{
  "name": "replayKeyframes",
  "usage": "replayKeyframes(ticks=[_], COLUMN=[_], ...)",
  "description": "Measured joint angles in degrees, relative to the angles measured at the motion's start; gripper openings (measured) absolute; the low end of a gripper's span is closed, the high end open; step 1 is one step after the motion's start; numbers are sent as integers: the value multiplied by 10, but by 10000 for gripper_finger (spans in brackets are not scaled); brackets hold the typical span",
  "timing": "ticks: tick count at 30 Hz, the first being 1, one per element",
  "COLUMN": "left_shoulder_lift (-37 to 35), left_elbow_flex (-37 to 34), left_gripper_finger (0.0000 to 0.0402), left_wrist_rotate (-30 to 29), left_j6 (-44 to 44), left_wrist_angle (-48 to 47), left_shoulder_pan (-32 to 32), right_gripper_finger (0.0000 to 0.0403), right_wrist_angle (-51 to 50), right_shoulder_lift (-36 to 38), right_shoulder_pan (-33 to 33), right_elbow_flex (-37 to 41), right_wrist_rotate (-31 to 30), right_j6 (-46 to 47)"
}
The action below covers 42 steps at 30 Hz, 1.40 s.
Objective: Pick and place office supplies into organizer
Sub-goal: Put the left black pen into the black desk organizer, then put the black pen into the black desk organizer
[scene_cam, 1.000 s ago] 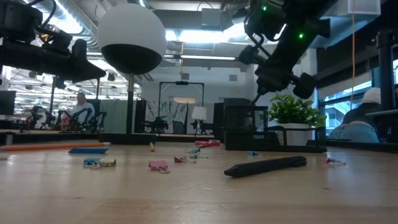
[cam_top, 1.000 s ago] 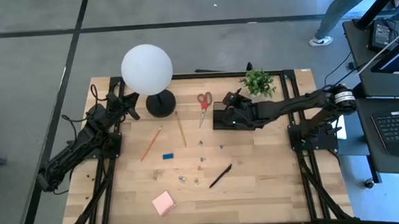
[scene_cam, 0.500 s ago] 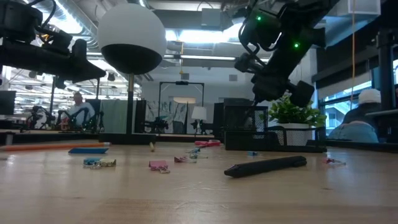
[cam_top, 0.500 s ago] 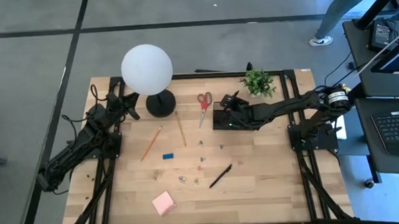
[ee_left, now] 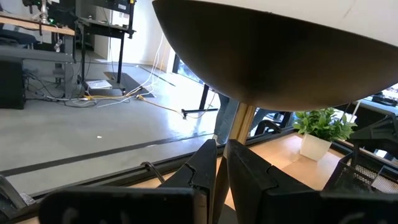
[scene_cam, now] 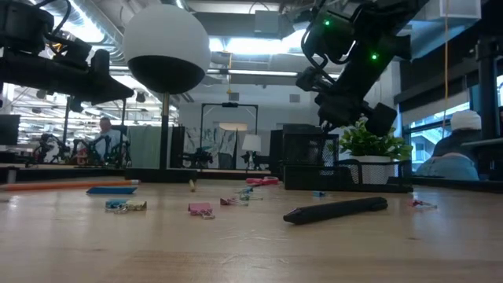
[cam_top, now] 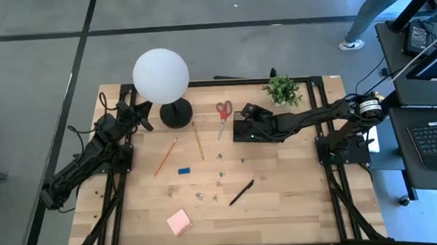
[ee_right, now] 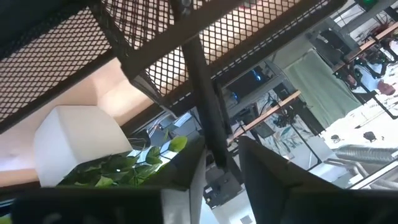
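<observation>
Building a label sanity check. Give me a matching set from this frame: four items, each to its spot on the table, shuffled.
Items:
1. scissors
2. sticky pad
3. eraser
4. right tool

Places:
A. near front edge
B. over the organizer
C. between lamp base and organizer
D. just right of the orange pencil

Pairs: 1-C, 2-A, 3-D, 4-B
</observation>
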<state>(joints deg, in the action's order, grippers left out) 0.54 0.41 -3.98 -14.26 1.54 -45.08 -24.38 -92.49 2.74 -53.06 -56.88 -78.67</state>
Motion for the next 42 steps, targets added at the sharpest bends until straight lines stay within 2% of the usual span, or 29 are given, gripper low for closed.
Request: replayKeyframes(ticks=[10, 15, 19, 23, 28, 31, 34, 39, 41, 42], left_shoulder_lift=[0, 0, 0, 0, 0, 0, 0, 0, 0, 0], left_elbow_flex=[0, 0, 0, 0, 0, 0, 0, 0, 0, 0], left_gripper_finger=[33, 33, 33, 33, 33, 33, 33, 33, 33, 33], left_wrist_rotate=[0, 0, 0, 0, 0, 0, 0, 0, 0, 0], left_j6=[0, 0, 0, 0, 0, 0, -1, 0, 0, 0], left_wrist_angle=[0, 0, 0, 0, 0, 0, 0, 0, 0, 0], left_shoulder_pan=[0, 0, 0, 0, 0, 0, 0, 0, 0, 0], right_gripper_finger=[138, 139, 139, 139, 139, 139, 139, 139, 139, 139], right_wrist_angle=[10, 10, 6, -19, -60, -95, -145, -195, -204, -204], right_shoulder_lift=[2, 15, 23, 23, 23, 24, 23, 24, 24, 24], right_shoulder_pan=[0, -13, -30, -51, -69, -76, -82, -82, -82, -82], right_elbow_flex=[-6, -48, -98, -159, -233, -272, -309, -329, -327, -320], right_wrist_rotate=[-4, -22, -14, 0, 62, 120, 219, 470, 574, 607], right_j6=[3, 7, 37, 104, 234, 324, 425, 564, 574, 570])
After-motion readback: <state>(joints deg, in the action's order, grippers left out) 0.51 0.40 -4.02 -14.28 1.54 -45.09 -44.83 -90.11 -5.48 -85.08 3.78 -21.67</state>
